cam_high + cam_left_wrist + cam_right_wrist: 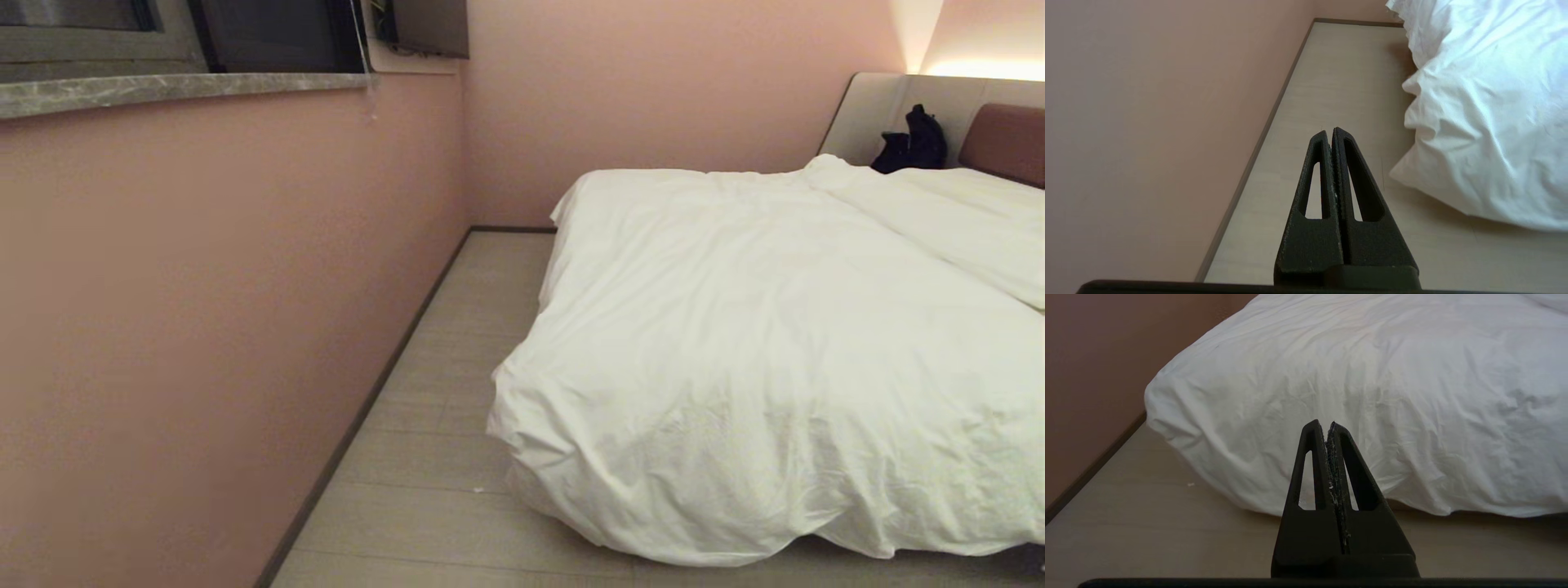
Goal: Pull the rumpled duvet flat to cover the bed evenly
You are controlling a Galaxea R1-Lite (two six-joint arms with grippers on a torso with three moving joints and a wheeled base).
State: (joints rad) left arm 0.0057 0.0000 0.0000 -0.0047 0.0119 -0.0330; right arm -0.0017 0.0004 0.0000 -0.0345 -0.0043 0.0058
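The white puffy duvet (759,343) lies creased over the bed, its near edge hanging down toward the floor and a folded band across its far right. Of the bed itself only the padded headboard (1000,139) shows. Neither arm appears in the head view. My left gripper (1329,131) is shut and empty, held over the floor strip beside the duvet's corner (1474,122). My right gripper (1325,424) is shut and empty too, a short way back from the duvet's hanging near edge (1372,396).
A pink wall (204,327) runs along the left, leaving a narrow strip of pale floor (441,425) between it and the bed. A stone window sill (180,88) juts out above. A black object (913,143) rests against the headboard.
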